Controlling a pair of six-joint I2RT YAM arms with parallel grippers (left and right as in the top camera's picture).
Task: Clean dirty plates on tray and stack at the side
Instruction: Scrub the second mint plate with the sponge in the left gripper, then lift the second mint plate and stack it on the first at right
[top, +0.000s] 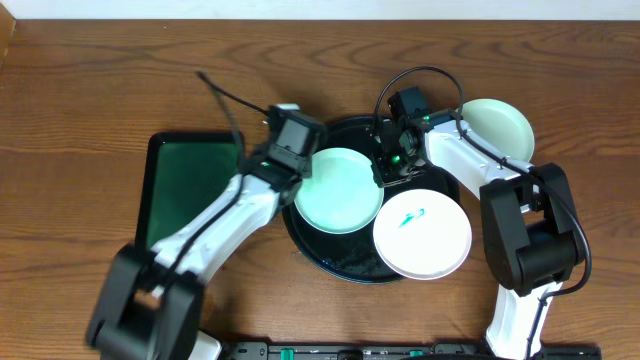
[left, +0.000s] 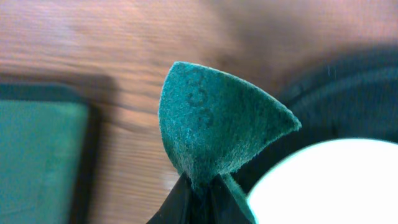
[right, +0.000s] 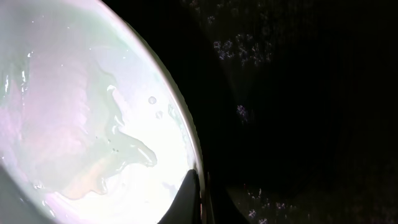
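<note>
At table centre, from overhead, we log the black tray (top: 335, 258) carrying the mint plate (top: 338, 190) in its 9 o'clock half. The white plate (top: 425, 240), teal smear on its face, overhangs the tray rim at 4 o'clock. A third plate (top: 497, 128) sits off the tray on the table (top: 100, 80) toward 2 o'clock. The left gripper (top: 300, 152) hangs at the mint plate's 10 o'clock edge, the right gripper (top: 393, 165) at its 3 o'clock edge. The green tray (top: 190, 190) lies out at 9 o'clock. Left wrist view: fingers clamped on a scouring pad (left: 217, 118), soft and folded to a cone, the plate's edge just beside it at 4 o'clock. Right wrist view: fingertips (right: 186, 199) appear pinched together on the mint plate's rim, with water pooled on the glaze. We judge the plate light, stiff, breakable and slick when wet, so the rim is the only real hold. The white plate crowds its 4 o'clock side and the tray's raised rim must be cleared. Bare table lies around the third plate.
</note>
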